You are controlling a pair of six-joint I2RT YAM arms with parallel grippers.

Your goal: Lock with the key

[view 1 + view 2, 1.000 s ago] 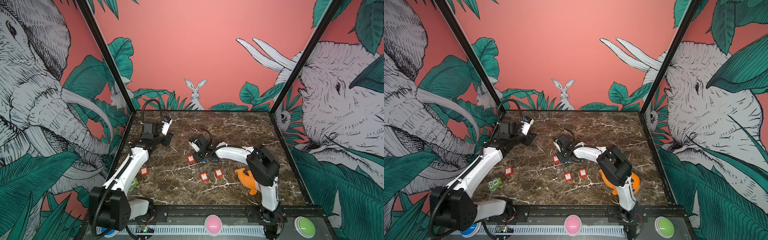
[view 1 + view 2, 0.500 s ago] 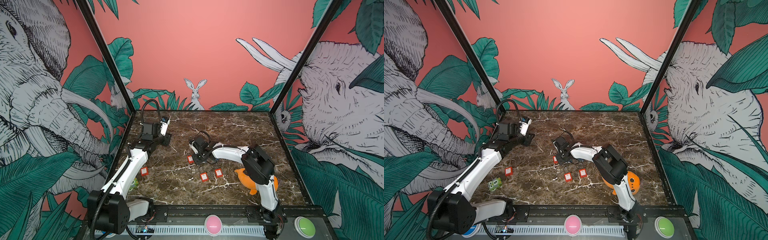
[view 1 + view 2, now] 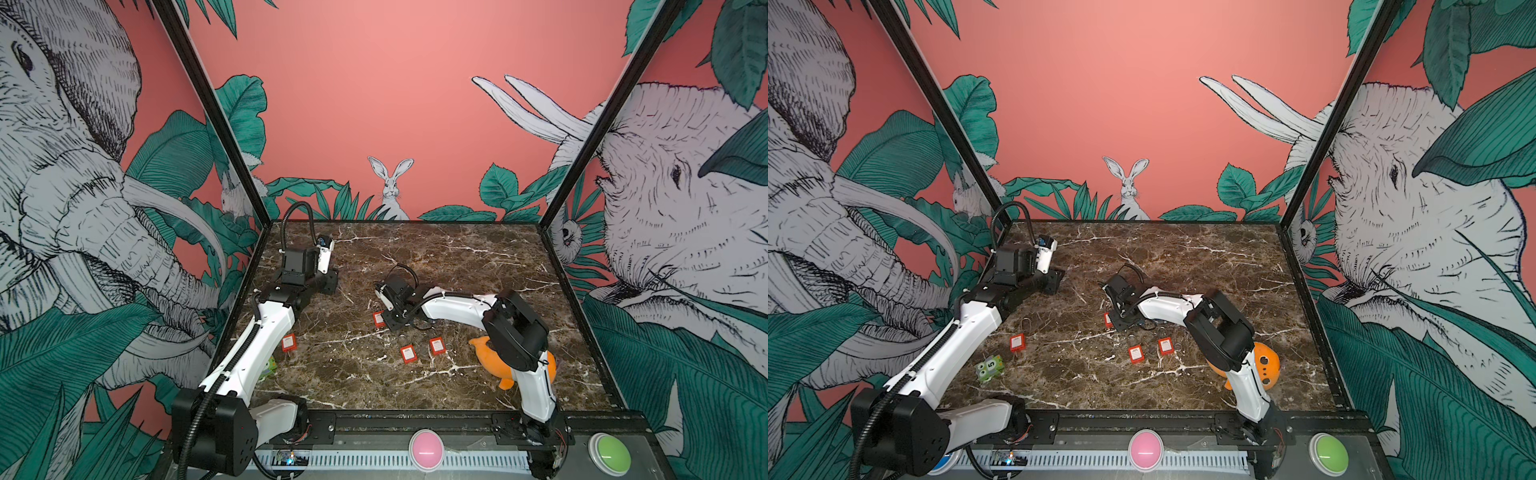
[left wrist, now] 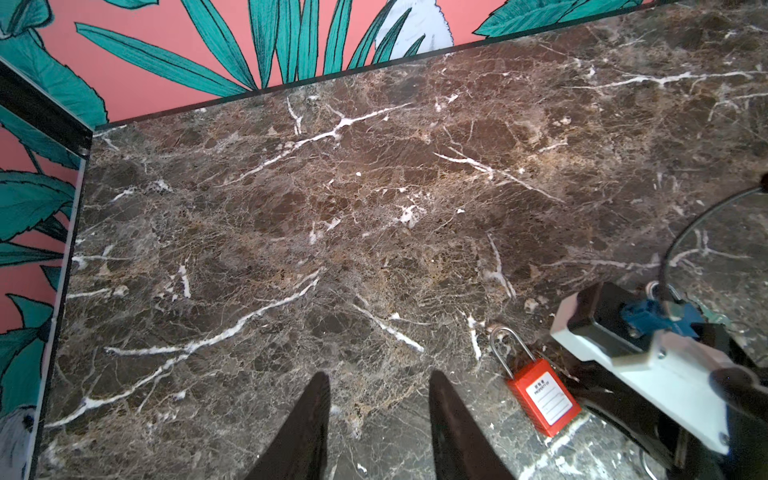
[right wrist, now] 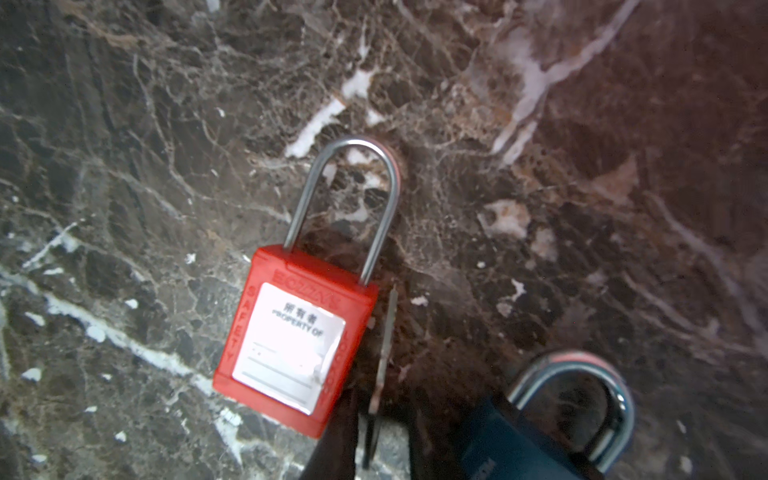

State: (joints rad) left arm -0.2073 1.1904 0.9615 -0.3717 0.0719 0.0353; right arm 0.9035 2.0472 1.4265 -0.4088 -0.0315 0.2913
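Note:
In the right wrist view a red padlock (image 5: 291, 336) with a white label and a steel shackle lies flat on the marble. A thin metal key (image 5: 384, 345) stands on edge right beside its body. My right gripper (image 5: 380, 411) is open, with the key in the gap between its dark fingers (image 5: 336, 440). A blue padlock (image 5: 519, 440) lies close on the other side. In both top views this gripper (image 3: 388, 322) is low over the table's middle, next to the red padlock (image 3: 378, 319). My left gripper (image 4: 378, 376) hovers open and empty at the back left (image 3: 328, 282).
Three more red padlocks (image 3: 288, 343) (image 3: 408, 354) (image 3: 436, 345) lie on the marble table (image 3: 478, 257). An orange toy (image 3: 486, 353) sits under the right arm's elbow, and a green toy (image 3: 990, 368) is near the left arm. Walls close in on three sides.
My right gripper's jaws have come apart around the key, and that arm's elbow has shifted slightly left. The left arm has barely moved.

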